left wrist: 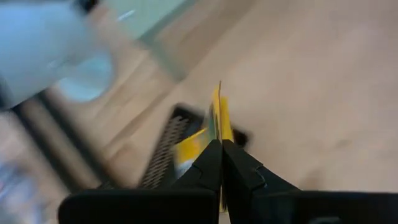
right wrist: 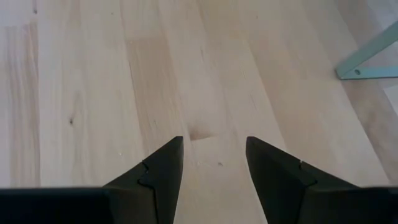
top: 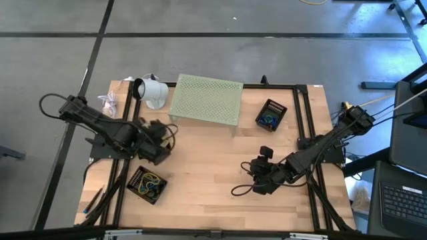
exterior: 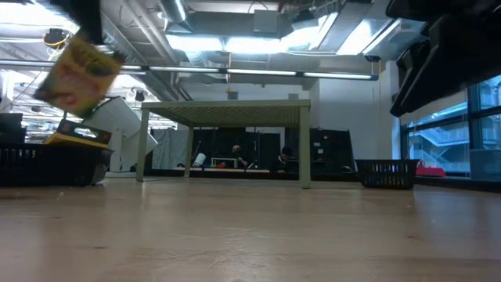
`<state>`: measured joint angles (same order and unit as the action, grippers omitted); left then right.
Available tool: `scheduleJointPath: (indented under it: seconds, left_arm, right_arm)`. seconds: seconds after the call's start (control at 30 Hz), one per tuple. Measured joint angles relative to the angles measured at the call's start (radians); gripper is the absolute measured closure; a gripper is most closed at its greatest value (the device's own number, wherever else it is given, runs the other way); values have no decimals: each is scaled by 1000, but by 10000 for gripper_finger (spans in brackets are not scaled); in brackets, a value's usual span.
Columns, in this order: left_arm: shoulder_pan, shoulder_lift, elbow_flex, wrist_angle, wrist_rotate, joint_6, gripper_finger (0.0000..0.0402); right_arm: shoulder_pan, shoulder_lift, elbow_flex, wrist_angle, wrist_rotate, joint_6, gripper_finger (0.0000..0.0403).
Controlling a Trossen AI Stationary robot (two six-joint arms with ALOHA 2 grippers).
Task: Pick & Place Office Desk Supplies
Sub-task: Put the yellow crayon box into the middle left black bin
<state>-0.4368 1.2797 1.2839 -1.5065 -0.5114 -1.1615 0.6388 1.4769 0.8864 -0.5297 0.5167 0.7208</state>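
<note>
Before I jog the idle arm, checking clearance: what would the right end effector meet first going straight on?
Probably only the bare wooden tabletop; the open right end effector shows nothing else directly ahead.

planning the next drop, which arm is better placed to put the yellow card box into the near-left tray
Left. Its tool is shut on the yellow card box above the black tray. The right tool is open and empty over bare table.

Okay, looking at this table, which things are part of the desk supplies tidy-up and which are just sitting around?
Part of the job:
- yellow card box pinched in the left gripper
- black basket with rubber-band loops, near the left arm
- second black basket by the riser

Just lying about:
- pale green perforated riser
- white cup-shaped object
- right gripper, open over bare wood
</note>
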Motion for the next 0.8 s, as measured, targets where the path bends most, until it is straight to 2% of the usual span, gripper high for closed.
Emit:
scheduleJointPath:
  seconds: [0.07, 0.33, 0.53, 0.8]
  left_arm:
    - [0, 2, -18, -67, -2, -69, 400]
    - [1, 5, -158, -60, 29, -126, 400]
    - [1, 6, -282, -64, 111, -185, 400]
    - [1, 6, -304, -65, 118, -177, 400]
  right_arm:
    - [0, 0, 0, 4, 0, 0, 223]
    - [0, 0, 0, 6, 0, -4, 223]
    - [0, 0, 0, 6, 0, -5, 223]
    - [-2, 0, 0, 13, 0, -7, 223]
